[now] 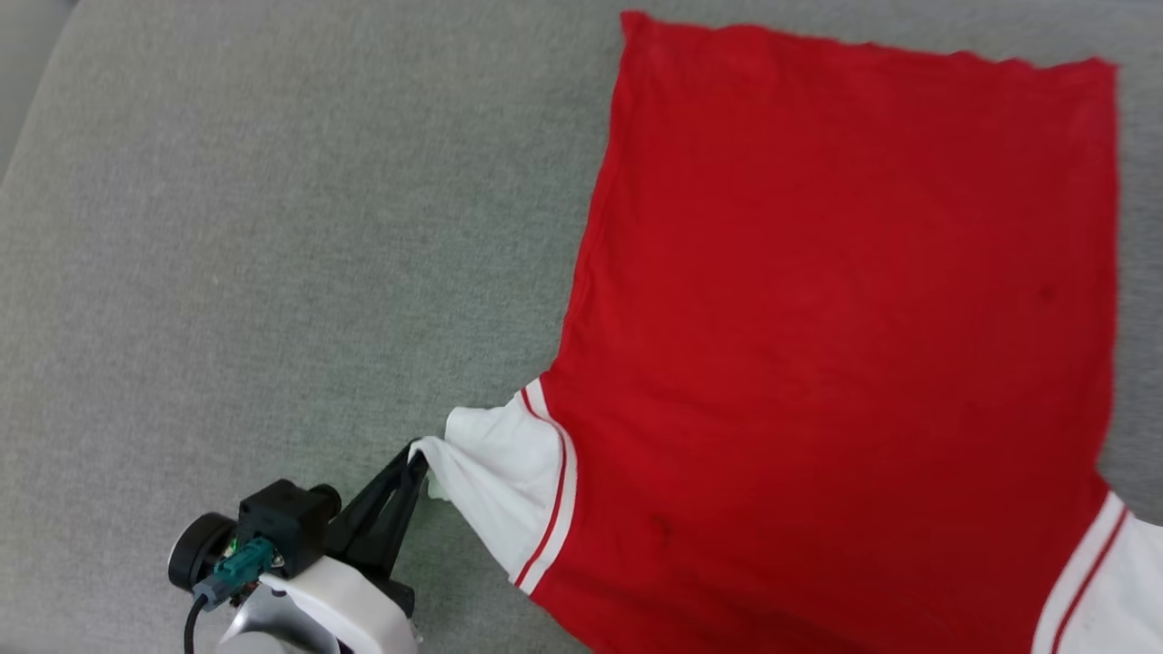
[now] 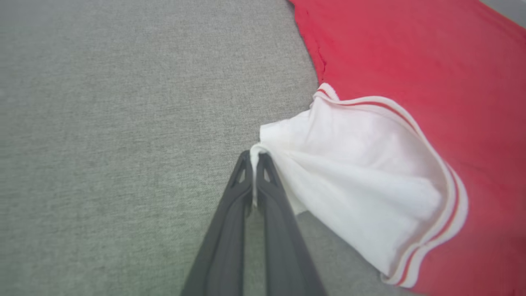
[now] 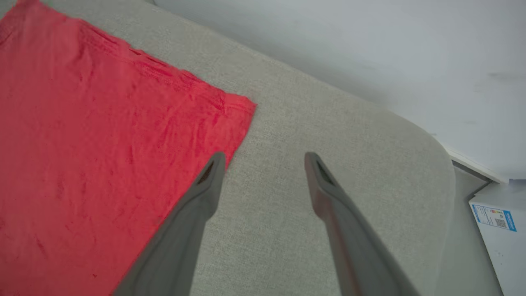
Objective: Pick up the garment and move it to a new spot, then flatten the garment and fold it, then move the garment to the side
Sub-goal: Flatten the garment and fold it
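The garment [image 1: 836, 309] is a red T-shirt with white, red-striped short sleeves, spread flat on the grey cushion with its plain red side up and its hem at the far end. My left gripper [image 1: 416, 461] is shut on the tip of the white left sleeve [image 1: 495, 477], pinching a fold of it [image 2: 255, 153] and holding it drawn out to the side. My right gripper [image 3: 265, 161] stands open above the bare cushion beside the red hem corner [image 3: 240, 107], with nothing between its fingers.
The grey fabric cushion [image 1: 273, 254] reaches far to the left of the garment. Its rounded edge [image 3: 435, 164] drops off toward a pale wall, with a white box bearing a blue label [image 3: 493, 218] beyond.
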You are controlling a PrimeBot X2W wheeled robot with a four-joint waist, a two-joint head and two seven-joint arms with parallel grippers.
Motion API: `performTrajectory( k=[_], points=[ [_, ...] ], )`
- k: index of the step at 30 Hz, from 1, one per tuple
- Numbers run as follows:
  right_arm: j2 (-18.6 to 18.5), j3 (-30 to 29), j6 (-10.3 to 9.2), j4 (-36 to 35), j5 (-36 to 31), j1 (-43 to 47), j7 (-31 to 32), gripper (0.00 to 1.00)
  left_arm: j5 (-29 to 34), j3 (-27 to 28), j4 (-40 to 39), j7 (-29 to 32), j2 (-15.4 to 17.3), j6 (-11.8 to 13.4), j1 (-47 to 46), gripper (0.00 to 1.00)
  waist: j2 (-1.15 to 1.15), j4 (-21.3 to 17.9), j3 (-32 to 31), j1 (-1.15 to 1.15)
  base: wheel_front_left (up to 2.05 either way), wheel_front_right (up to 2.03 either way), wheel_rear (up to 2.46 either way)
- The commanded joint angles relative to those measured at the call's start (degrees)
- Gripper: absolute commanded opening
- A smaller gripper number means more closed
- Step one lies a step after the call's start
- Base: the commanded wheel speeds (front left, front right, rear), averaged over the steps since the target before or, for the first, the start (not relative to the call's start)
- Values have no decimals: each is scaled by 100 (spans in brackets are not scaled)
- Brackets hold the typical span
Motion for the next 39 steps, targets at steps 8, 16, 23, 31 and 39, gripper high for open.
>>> performTrajectory(
  k=[8, 16, 23, 31, 39],
  points=[
    [607, -79, -2, 774, -796, -1046, 1266, 100, 344, 298, -306, -14, -196, 24, -232, 0, 0, 536, 1130, -2, 0, 0, 0],
    [1051, -290, -1, 1248, -1293, -845, 1292, 100, 575, 300, -388, 5, -358, -42, -349, 0, 0, 668, 1515, -2, 0, 0, 0],
    [1273, -401, -1, 1464, -1379, -435, 1160, 0, 617, 276, -307, 5, -434, -12, -331, 0, 0, 652, 1393, -2, 0, 0, 0],
    [1153, -297, -2, 1210, -1208, -595, 633, 0, 583, 348, -273, -1, -442, 88, -84, 0, 0, 444, 621, -2, 0, 0, 0],
    [450, 524, -2, 430, -363, 232, 328, 0, 479, 398, -368, 8, -307, 304, 289, 0, 0, 88, -329, -2, 0, 0, 0]
  ],
)
